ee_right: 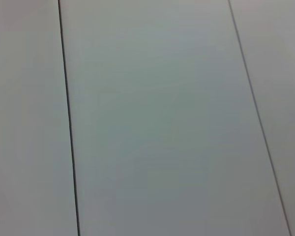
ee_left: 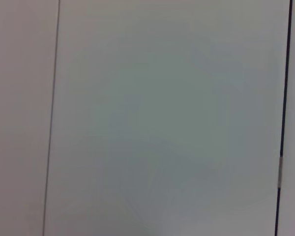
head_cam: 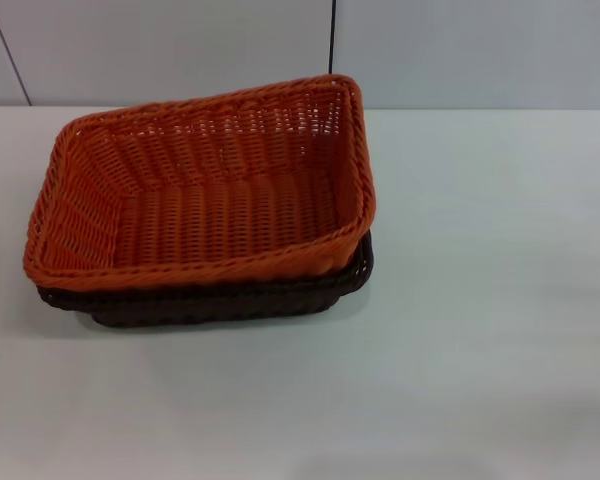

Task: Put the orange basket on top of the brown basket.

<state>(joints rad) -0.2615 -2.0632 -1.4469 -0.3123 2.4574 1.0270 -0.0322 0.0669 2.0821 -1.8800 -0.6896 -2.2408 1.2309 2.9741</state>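
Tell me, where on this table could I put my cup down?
The white table is bare right of the stacked baskets and in the strip in front of them. Only the left-centre is taken, where the orange basket sits in the brown basket.

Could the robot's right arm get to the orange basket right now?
Probably yes: the orange basket sits open on the brown basket, with bare table on its right side. The right arm itself is out of view.
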